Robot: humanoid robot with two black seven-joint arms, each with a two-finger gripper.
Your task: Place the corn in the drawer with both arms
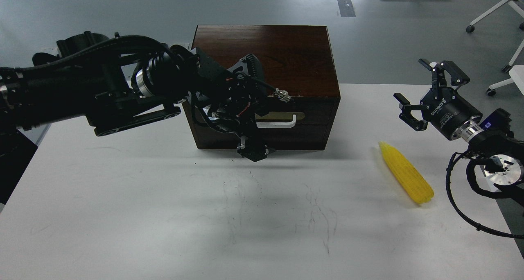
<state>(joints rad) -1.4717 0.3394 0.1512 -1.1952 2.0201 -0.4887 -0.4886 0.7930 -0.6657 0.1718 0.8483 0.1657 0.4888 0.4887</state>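
The dark brown wooden box (282, 50) stands at the back middle of the white table (123, 198). Its drawer (311, 112) is shut, and only the right part of the white handle (282, 123) shows. My left arm reaches in from the left across the drawer front. Its gripper (253, 152) points down at the box's lower front edge, dark and end-on, so its fingers cannot be told apart. The yellow corn (405, 172) lies on the table at the right, clear of both grippers. My right gripper (425, 89) hovers open and empty above and behind the corn.
The table's right edge runs close to my right arm, with black cable loops (462, 198) hanging there. Office chair legs (491, 14) stand on the grey floor at the far right. Scuff marks (315, 214) lie on the table's middle.
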